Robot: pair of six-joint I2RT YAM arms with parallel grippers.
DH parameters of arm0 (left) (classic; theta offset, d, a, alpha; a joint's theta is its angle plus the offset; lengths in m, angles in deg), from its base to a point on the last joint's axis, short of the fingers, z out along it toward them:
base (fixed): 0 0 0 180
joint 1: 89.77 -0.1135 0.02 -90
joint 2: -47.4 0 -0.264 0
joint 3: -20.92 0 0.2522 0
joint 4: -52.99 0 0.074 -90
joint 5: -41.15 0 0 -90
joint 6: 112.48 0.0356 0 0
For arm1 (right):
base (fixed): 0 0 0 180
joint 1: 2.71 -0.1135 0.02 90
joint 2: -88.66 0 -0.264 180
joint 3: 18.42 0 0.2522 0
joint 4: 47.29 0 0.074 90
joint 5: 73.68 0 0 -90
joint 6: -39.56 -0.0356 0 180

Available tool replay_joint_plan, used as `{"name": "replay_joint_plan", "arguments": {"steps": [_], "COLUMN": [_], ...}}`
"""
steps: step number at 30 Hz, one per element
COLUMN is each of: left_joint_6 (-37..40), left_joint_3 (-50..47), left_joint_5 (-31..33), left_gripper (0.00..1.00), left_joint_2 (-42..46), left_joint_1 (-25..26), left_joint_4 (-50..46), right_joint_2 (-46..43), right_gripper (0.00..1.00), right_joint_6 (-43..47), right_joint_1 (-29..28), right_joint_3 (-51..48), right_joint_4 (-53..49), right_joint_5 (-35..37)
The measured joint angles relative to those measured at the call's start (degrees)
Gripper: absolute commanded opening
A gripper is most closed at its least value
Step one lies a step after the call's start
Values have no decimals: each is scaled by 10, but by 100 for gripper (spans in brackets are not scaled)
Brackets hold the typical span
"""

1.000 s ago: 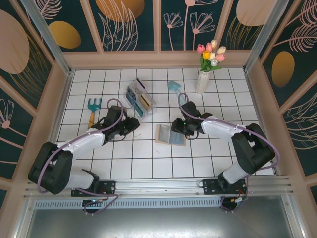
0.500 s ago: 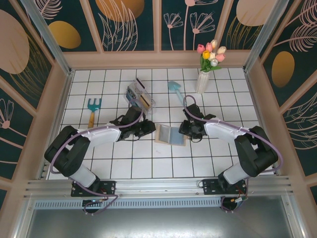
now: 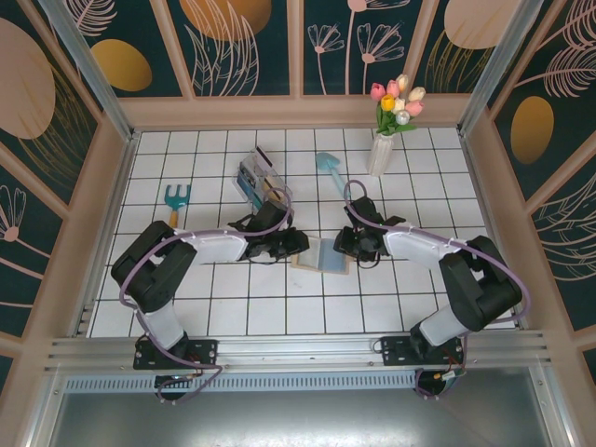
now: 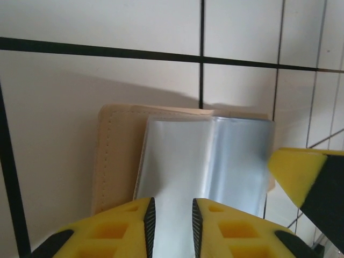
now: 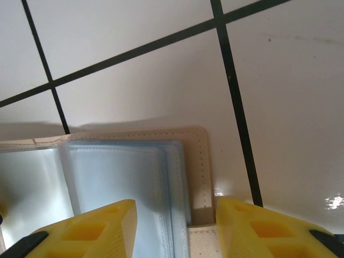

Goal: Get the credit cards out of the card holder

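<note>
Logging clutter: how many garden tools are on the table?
2: a blue hand rake at the left, a teal trowel beside the flower vase. Others may be hidden.

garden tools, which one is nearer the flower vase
The teal trowel, lying close beside the vase; the blue hand rake lies far across the table.

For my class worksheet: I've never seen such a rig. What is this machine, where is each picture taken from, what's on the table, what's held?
Two robot arms are bolted to a tiled table. One picture looks from above; the other two come from each wrist's camera. Both arms reach an open tan card holder with clear sleeves. The left end effector hovers narrowly open over the sleeves; the right end effector, wider, at its edge. Nothing looks held. Also: a clear card rack, rake, trowel, tulip vase.
</note>
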State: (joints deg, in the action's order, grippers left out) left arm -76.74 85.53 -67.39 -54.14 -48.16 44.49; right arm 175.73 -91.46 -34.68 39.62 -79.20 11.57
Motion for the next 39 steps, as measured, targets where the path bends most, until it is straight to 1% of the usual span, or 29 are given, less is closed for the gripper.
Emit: {"name": "replay_joint_plan", "arguments": {"steps": [2, 10, 13, 16, 18, 23, 26, 29, 31, 37, 39], "left_joint_6": [0, 2, 4, 7, 9, 5, -4, -14, -23, -31, -30], "left_joint_3": [5, 20, 20, 20, 20, 16, 14, 13, 12, 10, 10], "left_joint_5": [10, 42, 42, 30, 14, -37, -56, -68, -70, -61, -48], "left_gripper": [34, 35, 30, 17, 11, 2, 0, 0, 3, 20, 24], "left_joint_2": [-3, -4, -5, -7, -7, -7, -4, -3, -3, -3, -2], "left_joint_1": [0, 0, 0, 0, 1, 2, 10, 25, 33, 37, 37], "left_joint_4": [-12, -48, -55, -53, -45, 10, 38, 61, 71, 65, 53], "right_joint_2": [4, 14, 14, 16, 17, 20, 23, 25, 28, 40, 46], "right_gripper": [45, 45, 45, 43, 42, 38, 35, 34, 34, 34, 34], "right_joint_6": [0, 2, 2, 2, 2, 2, 3, 9, 18, 50, 52], "right_joint_1": [0, 0, 0, 0, 0, 1, 1, 1, 1, 1, 1], "right_joint_3": [-1, -1, -1, -1, -1, -1, -1, -2, -5, -5, -2], "right_joint_4": [1, 6, 8, 9, 9, 12, 17, 29, 46, 85, 88], "right_joint_5": [-1, -5, -7, -8, -9, -12, -18, -38, -57, -108, -111]}}
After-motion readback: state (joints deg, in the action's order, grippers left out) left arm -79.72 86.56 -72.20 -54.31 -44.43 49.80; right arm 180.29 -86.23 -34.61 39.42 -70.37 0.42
